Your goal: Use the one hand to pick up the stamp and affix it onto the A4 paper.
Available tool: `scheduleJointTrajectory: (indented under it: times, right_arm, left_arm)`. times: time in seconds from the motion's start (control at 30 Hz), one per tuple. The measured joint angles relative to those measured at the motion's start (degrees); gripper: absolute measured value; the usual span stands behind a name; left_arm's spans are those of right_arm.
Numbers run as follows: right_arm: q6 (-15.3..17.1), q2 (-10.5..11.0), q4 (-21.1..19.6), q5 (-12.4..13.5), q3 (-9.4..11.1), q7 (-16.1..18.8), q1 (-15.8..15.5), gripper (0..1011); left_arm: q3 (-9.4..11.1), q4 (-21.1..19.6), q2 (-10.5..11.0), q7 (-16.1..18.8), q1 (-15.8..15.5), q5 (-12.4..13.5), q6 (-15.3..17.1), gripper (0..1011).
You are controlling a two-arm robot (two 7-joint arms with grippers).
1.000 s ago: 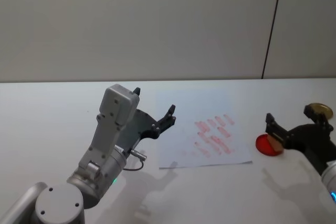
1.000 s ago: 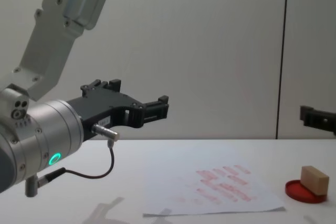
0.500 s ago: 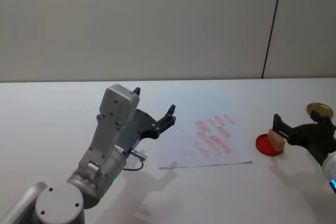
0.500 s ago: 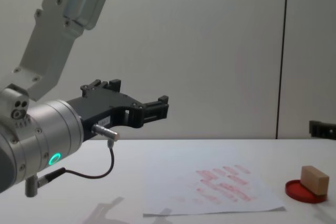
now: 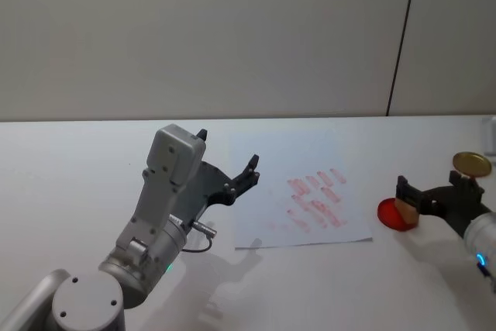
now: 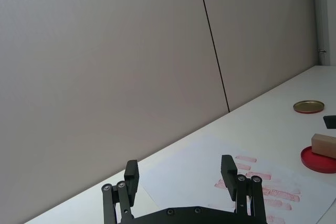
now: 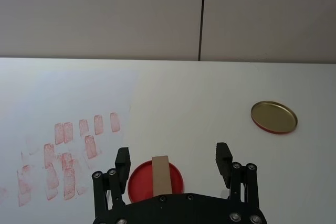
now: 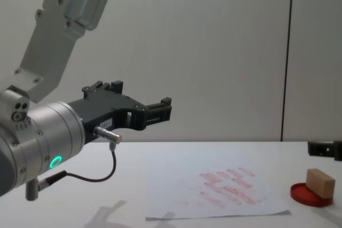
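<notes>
A white tabletop [image 5: 77, 160] is backed by a plain grey wall [image 5: 232, 36]. Near its right edge, the stamp [image 7: 160, 174] is stood on a red ink pad [image 8: 307, 193]. The right end effector [image 5: 430, 184] is held just above it, wide open and empty. The left end effector [image 5: 229, 149] is held open.

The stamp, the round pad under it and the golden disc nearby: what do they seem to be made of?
The stamp looks like bare, matte wood: plain tan faces. The pad looks like red plastic or inked felt; I cannot tell which. The disc looks like metal, with a golden sheen. The open right gripper is near the stamp.
</notes>
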Motion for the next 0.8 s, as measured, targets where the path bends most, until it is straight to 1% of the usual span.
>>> scheduleJointTrajectory:
  times: [0.3,0.37,0.43,0.5,0.57,0.63,0.67,0.7,0.73,0.8]
  right_arm:
    - [1.7,-1.3,4.5,-1.2,-0.5,1.3,2.7,1001]
    - [2.0,-1.6,5.4,-1.5,-0.7,1.5,3.2,976]
    - [2.3,-1.9,6.3,-1.7,-0.8,1.6,3.6,907]
    - [2.6,-2.0,6.8,-1.9,-0.9,1.7,3.9,890]
    - [2.9,-2.3,7.6,-2.2,-1.0,1.8,4.3,842]
    - [3.0,-2.4,8.1,-2.3,-1.1,1.9,4.5,755]
    - [3.1,-2.5,8.3,-2.4,-1.1,1.9,4.6,755]
    - [3.2,-2.7,8.8,-2.5,-1.2,2.0,4.8,716]
    - [3.2,-2.8,9.0,-2.6,-1.3,2.0,4.9,704]
    - [3.3,-3.1,9.6,-2.9,-1.4,2.2,5.2,598]
  left_arm:
    - [0.0,0.0,0.0,0.0,0.0,0.0,0.0,993]
    - [0.0,0.0,0.0,0.0,0.0,0.0,0.0,993]
    - [0.0,0.0,0.0,0.0,0.0,0.0,0.0,993]
    - [0.0,0.0,0.0,0.0,0.0,0.0,0.0,993]
    - [0.0,0.0,0.0,0.0,0.0,0.0,0.0,993]
    - [0.0,0.0,0.0,0.0,0.0,0.0,0.0,993]
    - [0.0,0.0,0.0,0.0,0.0,0.0,0.0,993]
    - [0.0,0.0,0.0,0.0,0.0,0.0,0.0,993]
    - [0.0,0.0,0.0,0.0,0.0,0.0,0.0,993]
    - [0.0,0.0,0.0,0.0,0.0,0.0,0.0,993]
